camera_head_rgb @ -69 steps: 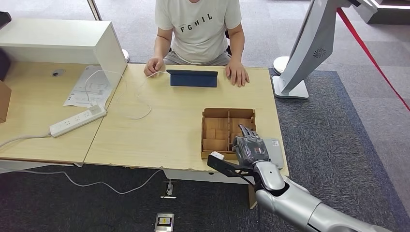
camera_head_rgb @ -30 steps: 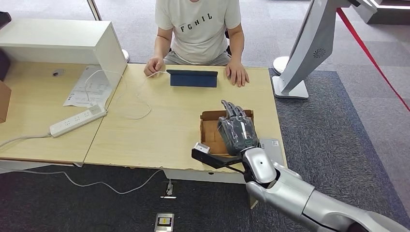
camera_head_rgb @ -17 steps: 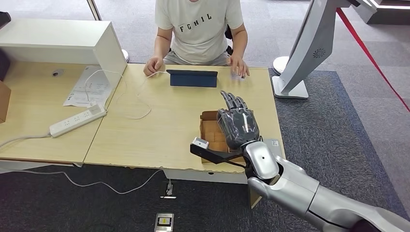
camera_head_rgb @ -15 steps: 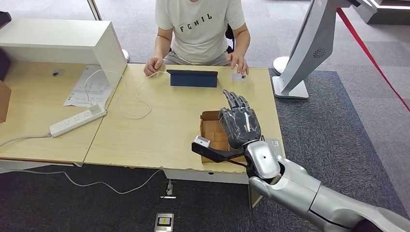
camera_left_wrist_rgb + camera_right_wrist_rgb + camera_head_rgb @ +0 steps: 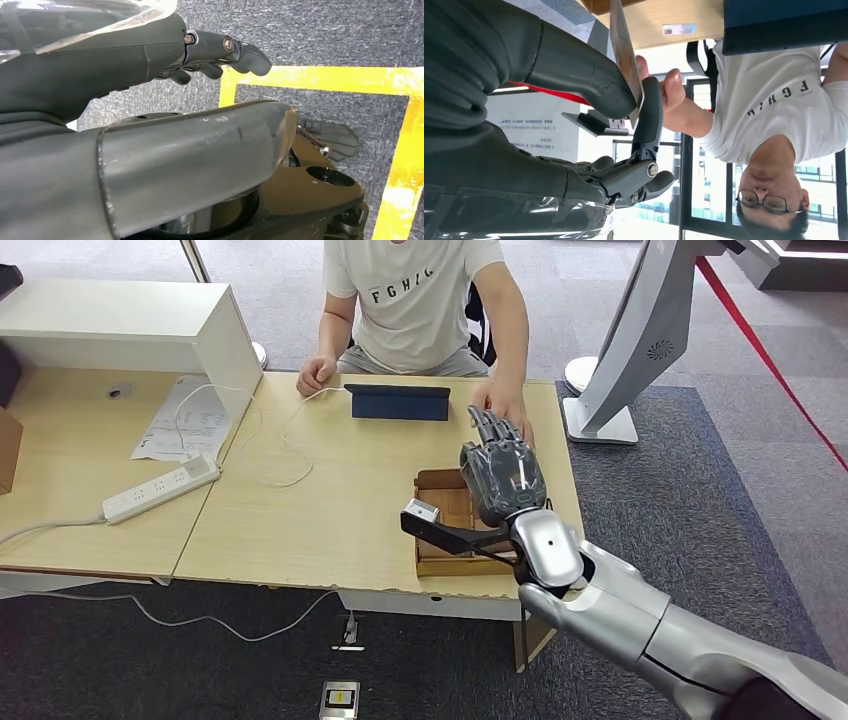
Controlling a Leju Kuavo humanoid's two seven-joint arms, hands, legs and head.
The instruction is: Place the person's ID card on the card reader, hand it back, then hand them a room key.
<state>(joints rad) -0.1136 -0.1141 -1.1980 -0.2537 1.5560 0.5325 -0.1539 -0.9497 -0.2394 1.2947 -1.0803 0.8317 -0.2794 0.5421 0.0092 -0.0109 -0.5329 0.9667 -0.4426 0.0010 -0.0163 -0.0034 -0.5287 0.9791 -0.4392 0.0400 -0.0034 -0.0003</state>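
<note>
My right hand [image 5: 500, 475] is raised above the cardboard tray [image 5: 438, 502], reaching toward the person [image 5: 415, 300]. In the right wrist view it [image 5: 574, 90] pinches a thin room key card [image 5: 625, 55] between thumb and a finger. The person's hand [image 5: 507, 405] is stretched out to mine, and their fingers [image 5: 669, 85] touch the card's far end. A small ID card [image 5: 679, 29] lies on the table beside the dark blue tablet case [image 5: 398, 402]. My arm hides the card reader. My left hand [image 5: 220, 50] hangs over the floor, holding nothing.
The wooden table [image 5: 330, 500] carries a white power strip [image 5: 160, 488] with its cable, papers [image 5: 185, 420] and a white cabinet [image 5: 120, 325] at the left. A white stand [image 5: 610, 390] rises off the table's right corner.
My right hand has lifted out of the cardboard tray and moved forward toward the person. The person set a small card on the table, then reached over to my hand.
</note>
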